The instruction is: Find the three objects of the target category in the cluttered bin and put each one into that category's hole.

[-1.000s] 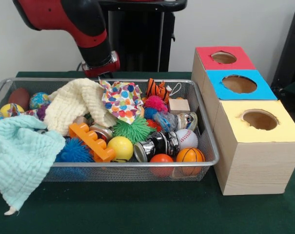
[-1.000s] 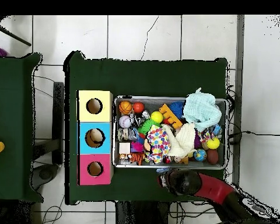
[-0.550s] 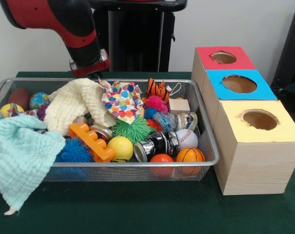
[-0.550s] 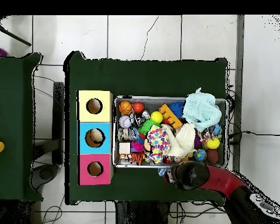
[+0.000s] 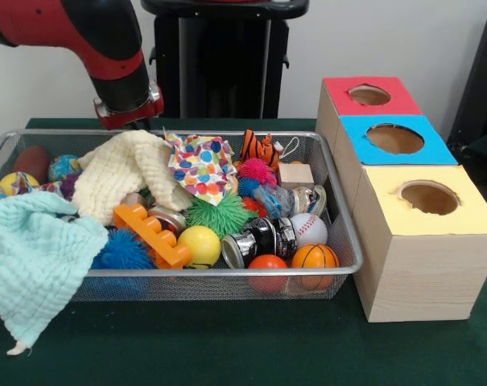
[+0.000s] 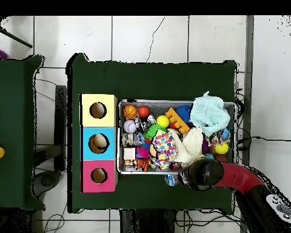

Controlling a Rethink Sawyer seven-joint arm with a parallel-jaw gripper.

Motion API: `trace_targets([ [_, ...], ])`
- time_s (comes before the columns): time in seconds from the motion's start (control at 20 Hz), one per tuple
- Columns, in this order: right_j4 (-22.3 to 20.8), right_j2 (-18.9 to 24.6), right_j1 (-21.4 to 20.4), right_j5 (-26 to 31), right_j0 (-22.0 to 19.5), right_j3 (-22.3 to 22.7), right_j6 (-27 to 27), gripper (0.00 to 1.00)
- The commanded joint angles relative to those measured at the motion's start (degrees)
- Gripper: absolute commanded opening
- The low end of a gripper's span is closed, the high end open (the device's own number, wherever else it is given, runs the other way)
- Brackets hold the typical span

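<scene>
**Pincer hidden behind the bin's far rim, arm bent over its corner**

The pincer [image 5: 134, 122] sits below the red collar of the arm's wrist, just behind the far rim of the bin; we cannot tell whether it is spread or pressed together, as the wire edge and the cloths hide it. The red and black arm [image 5: 82, 36] comes down from the upper left in the front view, its forearm slanting toward the bin's far left part. From overhead the arm [image 6: 233, 178] reaches in from the lower right and its dark wrist covers the bin's bottom edge.

We go on by size. The green surface [image 5: 227, 346] carries everything. The row of three boxes stands beside the bin: yellow box [image 5: 424, 241] nearest the camera in the front view, blue box [image 5: 396, 141] in the middle, red box [image 5: 368, 95] farthest, each with a round hole on top. The wire mesh bin [image 5: 340, 233] is crowded. A pale teal cloth [image 5: 34, 257] drapes over its near left corner, and a cream cloth [image 5: 118, 173] lies just in front of the pincer, with a polka-dot cloth [image 5: 201, 165] beside it.

The balls lie well apart from the pincer, at the bin's near side toward the boxes: a yellow ball [image 5: 199, 244], a baseball [image 5: 308, 228], a small basketball [image 5: 314, 257] and an orange ball [image 5: 266, 264], close together. An orange toy brick [image 5: 150, 233] and a green spiky ball [image 5: 219, 213] lie between them and the cream cloth.
</scene>
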Motion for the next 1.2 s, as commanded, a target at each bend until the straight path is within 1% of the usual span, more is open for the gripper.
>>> trace_targets([
  [0.05, -3.44, 11.20, -1.34, 5.25, -2.05, -13.19, -18.58, 0.00],
  [0.4, -7.34, 14.86, -1.50, 12.64, -1.94, -18.32, -23.30, 0.00],
  [0.6, -9.33, 16.96, -1.10, 15.38, -2.01, -20.56, -25.03, 0.00],
  [0.8, -11.02, 19.00, -1.21, 16.43, -2.51, -21.01, -26.01, 0.00],
  [1.2, -14.10, 21.63, -1.85, 19.66, -2.33, -22.80, -27.55, 0.00],
])
